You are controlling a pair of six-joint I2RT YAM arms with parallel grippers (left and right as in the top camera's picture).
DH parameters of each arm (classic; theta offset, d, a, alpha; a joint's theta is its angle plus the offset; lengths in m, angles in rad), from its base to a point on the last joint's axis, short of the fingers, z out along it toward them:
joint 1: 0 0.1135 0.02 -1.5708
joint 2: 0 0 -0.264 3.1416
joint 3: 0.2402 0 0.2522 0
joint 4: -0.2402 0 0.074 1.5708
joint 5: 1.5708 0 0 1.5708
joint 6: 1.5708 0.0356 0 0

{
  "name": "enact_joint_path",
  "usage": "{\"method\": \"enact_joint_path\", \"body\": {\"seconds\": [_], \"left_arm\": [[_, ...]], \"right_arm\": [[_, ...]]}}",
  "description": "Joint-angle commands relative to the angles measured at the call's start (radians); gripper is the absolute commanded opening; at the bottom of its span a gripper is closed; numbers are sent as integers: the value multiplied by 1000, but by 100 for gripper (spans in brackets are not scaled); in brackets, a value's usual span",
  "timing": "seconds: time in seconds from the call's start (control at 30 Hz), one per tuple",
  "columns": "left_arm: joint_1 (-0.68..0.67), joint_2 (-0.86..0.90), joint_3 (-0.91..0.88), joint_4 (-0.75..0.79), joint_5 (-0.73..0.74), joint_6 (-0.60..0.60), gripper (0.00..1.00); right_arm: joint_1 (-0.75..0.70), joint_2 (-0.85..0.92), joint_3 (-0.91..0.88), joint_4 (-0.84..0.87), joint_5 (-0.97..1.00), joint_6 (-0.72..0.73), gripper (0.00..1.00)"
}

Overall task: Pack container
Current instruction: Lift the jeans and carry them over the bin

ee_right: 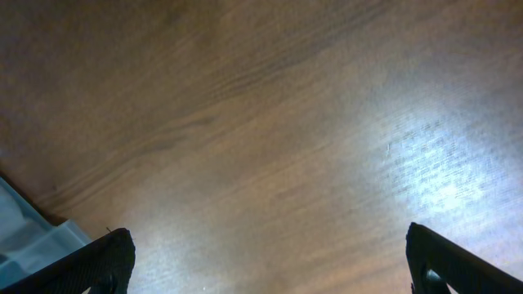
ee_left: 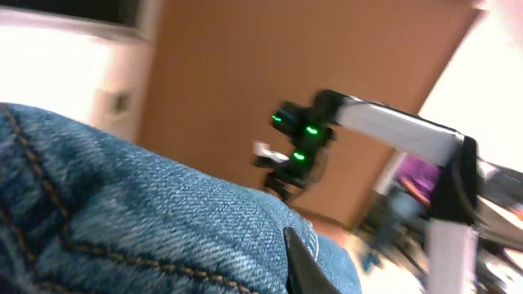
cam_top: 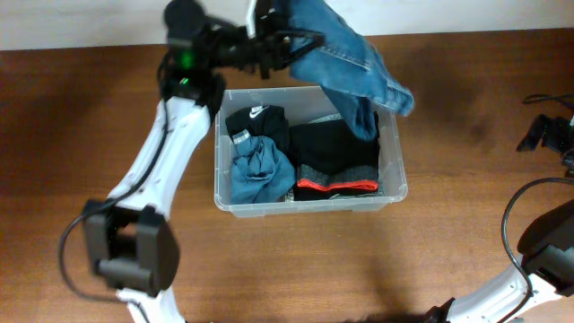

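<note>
The clear container [cam_top: 393, 170] stands mid-table and holds folded clothes: a black Nike item [cam_top: 258, 118], a blue-grey garment [cam_top: 260, 172] and a black garment with a red band [cam_top: 336, 187]. My left gripper [cam_top: 278, 40] is shut on blue denim jeans [cam_top: 354, 63] and holds them raised over the container's back right corner; one jeans end hangs into it. In the left wrist view the jeans [ee_left: 122, 220] fill the lower frame, with one finger [ee_left: 301, 268] showing. My right gripper [cam_top: 547, 133] is open and empty over bare table [ee_right: 270, 261], right of the container.
The wooden table [cam_top: 448, 260] surrounds the bin. A corner of the container [ee_right: 33, 241] shows at the lower left of the right wrist view. The right arm [ee_left: 306, 147] shows in the left wrist view. A black cable [cam_top: 516, 211] loops at the right edge.
</note>
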Motion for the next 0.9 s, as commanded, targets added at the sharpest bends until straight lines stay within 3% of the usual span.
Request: {"method": "enact_joint_path", "body": {"seconds": [0.0,0.13,0.4,0.67,0.77,0.87], "left_arm": [[-42,92,217,-35,255,-3,0],[-77,145,233,-46,294,-3,0],[-117,175,233,-46,215,25,0],[-143,175,233,-46,41,34,0],[-143,175,233,-55,47,91,0],[-143,177,233,-205,48,201,0]], "right_arm": [[0,-6,1,-1,-2,2,98],[0,-6,1,-1,-2,2,98],[0,-6,1,-1,-2,2,98],[0,-6,1,-1,-2,2,98],[0,-6,1,-1,-2,2,98],[0,-6,1,-1,-2,2,98]]}}
